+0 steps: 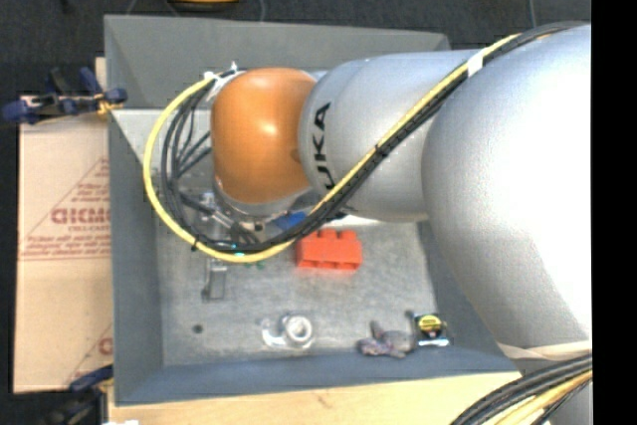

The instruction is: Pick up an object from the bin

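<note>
My gripper point(212, 286) hangs low over the left part of the bin floor, mostly hidden beneath the arm's wrist. To its right lies an orange-red plastic block point(329, 251) with a ridged top, flat on the floor. In front and to the right of the gripper, near the front wall, sits a small silvery round metal piece point(288, 330). A bit of blue point(290, 222) and a thin green strip point(251, 259) show just under the wrist, partly covered by it.
A crumpled purple-grey item point(386, 345) and a small yellow tape measure point(430, 324) lie at the bin's front right. The arm with its orange cover and cable loop hides the bin's middle and back. A small dark speck point(197, 328) lies front left.
</note>
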You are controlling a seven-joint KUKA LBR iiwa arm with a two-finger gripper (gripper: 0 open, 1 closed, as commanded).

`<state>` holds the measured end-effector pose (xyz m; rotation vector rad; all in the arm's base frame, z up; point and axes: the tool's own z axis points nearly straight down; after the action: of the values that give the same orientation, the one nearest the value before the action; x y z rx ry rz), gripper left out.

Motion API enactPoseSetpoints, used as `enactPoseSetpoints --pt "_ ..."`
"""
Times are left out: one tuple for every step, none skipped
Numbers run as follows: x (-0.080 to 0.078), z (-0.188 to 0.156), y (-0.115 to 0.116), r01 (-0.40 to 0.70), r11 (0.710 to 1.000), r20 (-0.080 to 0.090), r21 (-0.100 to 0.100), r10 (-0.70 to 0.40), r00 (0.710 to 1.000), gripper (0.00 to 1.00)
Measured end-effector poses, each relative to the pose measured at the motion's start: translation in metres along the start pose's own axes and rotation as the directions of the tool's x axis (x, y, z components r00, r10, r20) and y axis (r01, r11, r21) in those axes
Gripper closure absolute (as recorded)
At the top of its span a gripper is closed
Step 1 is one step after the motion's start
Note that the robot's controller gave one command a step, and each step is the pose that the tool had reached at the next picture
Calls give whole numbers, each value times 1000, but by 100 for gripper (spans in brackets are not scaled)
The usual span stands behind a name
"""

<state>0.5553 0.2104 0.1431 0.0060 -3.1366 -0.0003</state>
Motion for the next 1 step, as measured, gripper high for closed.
enactPoseSetpoints --pt "-60 59 -85 127 992 8 5 -127 992 0"
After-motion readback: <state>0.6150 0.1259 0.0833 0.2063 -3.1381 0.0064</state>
